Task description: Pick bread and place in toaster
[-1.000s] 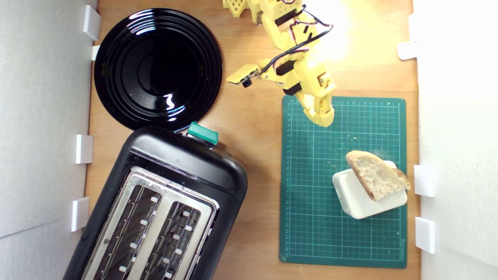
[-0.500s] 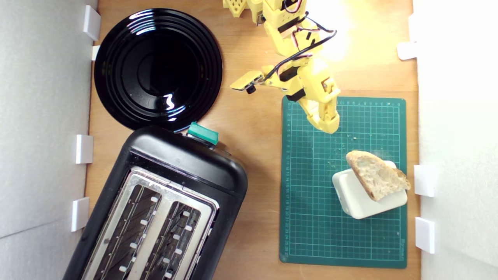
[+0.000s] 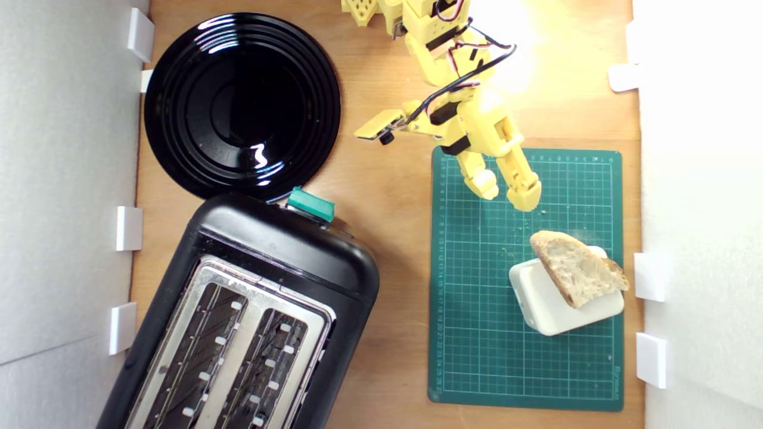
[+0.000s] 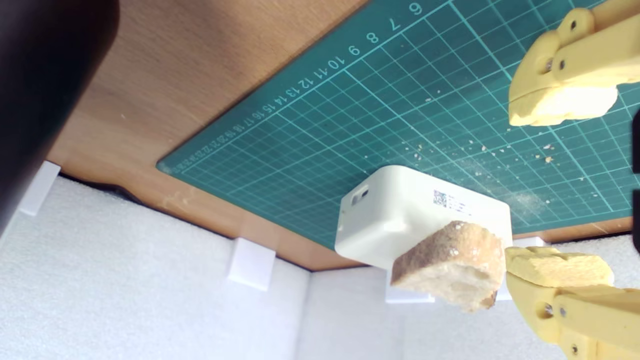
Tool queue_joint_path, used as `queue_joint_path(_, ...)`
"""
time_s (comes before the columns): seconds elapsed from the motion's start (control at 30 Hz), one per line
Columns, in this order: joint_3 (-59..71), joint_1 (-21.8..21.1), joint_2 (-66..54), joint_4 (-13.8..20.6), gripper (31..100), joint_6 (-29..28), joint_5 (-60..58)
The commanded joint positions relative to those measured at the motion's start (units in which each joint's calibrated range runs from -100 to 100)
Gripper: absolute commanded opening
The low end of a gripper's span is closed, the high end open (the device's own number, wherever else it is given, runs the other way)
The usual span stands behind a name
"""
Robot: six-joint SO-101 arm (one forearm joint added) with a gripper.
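Note:
The bread [image 3: 577, 275], a half-oval slice with pale holey crumb and brown crust, lies across a cream plastic box [image 3: 551, 301] on the green cutting mat [image 3: 477, 298]. The wrist view shows the bread [image 4: 452, 265] end-on, overhanging the box [image 4: 400, 215]. My yellow gripper [image 3: 505, 195] hangs open over the mat's far end, short of the bread, with nothing between its fingers [image 4: 560, 105]. The black toaster [image 3: 250, 322] with a silver two-slot top and a teal lever knob [image 3: 311, 204] stands at the exterior view's lower left.
A round glossy black plate [image 3: 241, 104] lies beyond the toaster. White foam walls and small white blocks [image 3: 650, 277] line both sides of the wooden table [image 3: 393, 196]. Crumbs are scattered on the mat.
The gripper has moved toward the bread and toward the exterior view's right, and its jaws have spread from shut to open. Bread, box and toaster have not moved.

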Motion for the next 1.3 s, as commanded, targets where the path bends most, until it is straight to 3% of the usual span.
queue_joint_path(0.0,-4.4,0.0,-0.1,0.3,85.8,-0.1,-2.1)
queue_joint_path(1.27,-22.5,-2.9,12.6,0.2,85.5,-1.3,-2.0)
